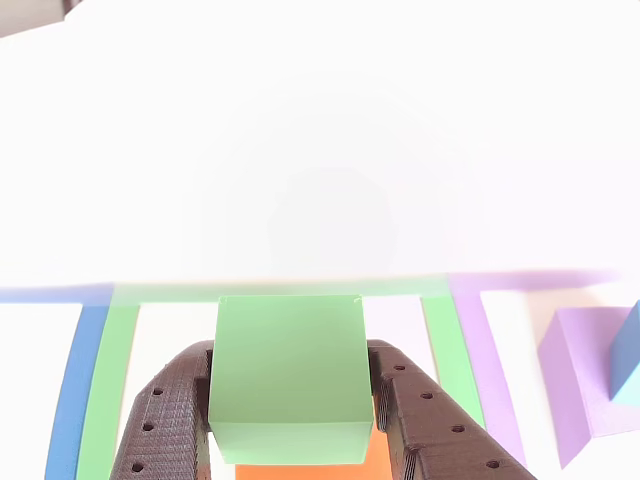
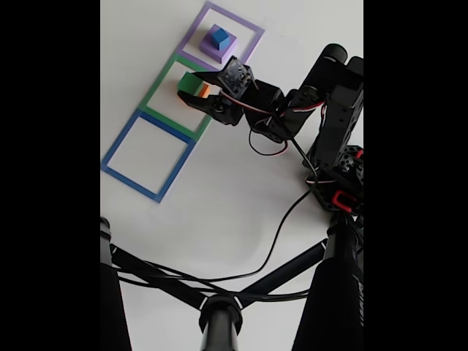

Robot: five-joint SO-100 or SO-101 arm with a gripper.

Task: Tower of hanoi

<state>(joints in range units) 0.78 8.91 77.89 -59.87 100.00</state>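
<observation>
A green cube (image 1: pixel 290 370) sits between my gripper's dark fingers (image 1: pixel 165 420), which press on both of its sides. An orange cube (image 1: pixel 300 472) shows just under it. In the fixed view my gripper (image 2: pixel 191 89) is shut on the green cube (image 2: pixel 189 82), which rests on the orange cube (image 2: pixel 203 91) inside the green square outline (image 2: pixel 162 84). A blue cube (image 2: pixel 218 34) stands on a purple cube (image 2: pixel 212 50) inside the purple outline (image 2: pixel 252 33). Both also show at the right edge of the other view: purple cube (image 1: pixel 580 370), blue cube (image 1: pixel 628 360).
The blue square outline (image 2: pixel 121 139) holds nothing and lies to the lower left of the green one. The arm's base (image 2: pixel 340 146) stands at the right, with a black cable (image 2: pixel 285 219) trailing across the white table. Black stand rods (image 2: pixel 219 314) cross the bottom.
</observation>
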